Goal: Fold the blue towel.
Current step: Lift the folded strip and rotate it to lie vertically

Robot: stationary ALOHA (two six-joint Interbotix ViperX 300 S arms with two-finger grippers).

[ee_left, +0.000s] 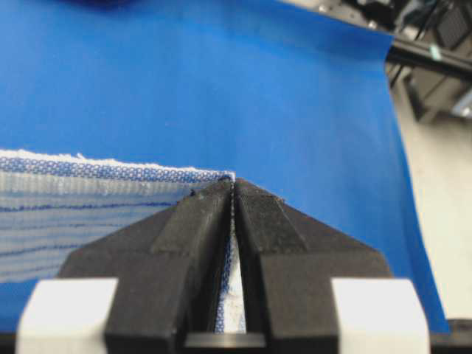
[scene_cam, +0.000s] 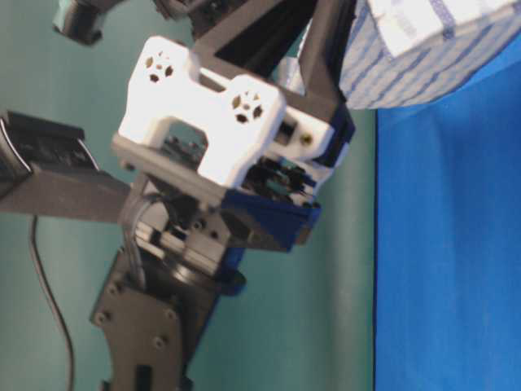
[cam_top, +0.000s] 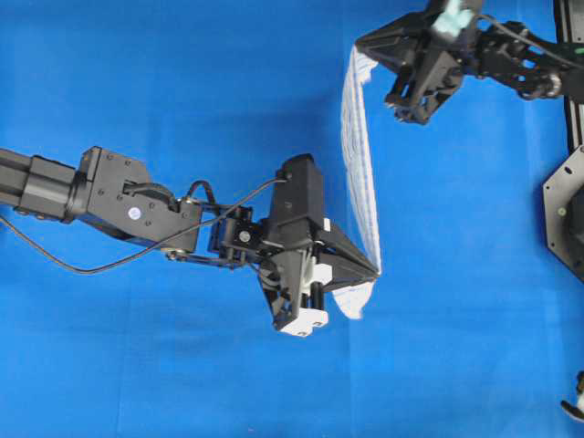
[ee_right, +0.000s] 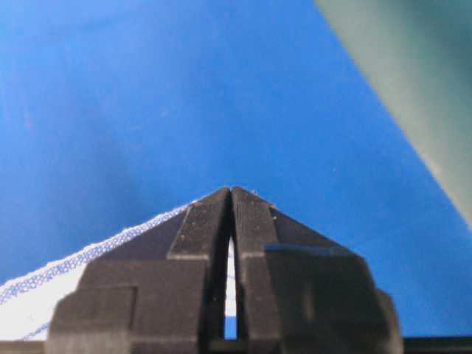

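towel [cam_top: 359, 155] hangs taut between left gripper [cam_top: 376, 267] and right gripper [cam_top: 365, 57], both clamped on corners (thin bites); slippage would drop it.

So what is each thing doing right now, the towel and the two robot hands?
Blue-striped white towel: lifted off the blue sheet, stretched in a narrow band between the two grippers, one end at each.
Left gripper: jaws shut on the towel's near corner.
Right gripper: jaws shut on the towel's far corner.
Blue sheet: lying flat under everything.
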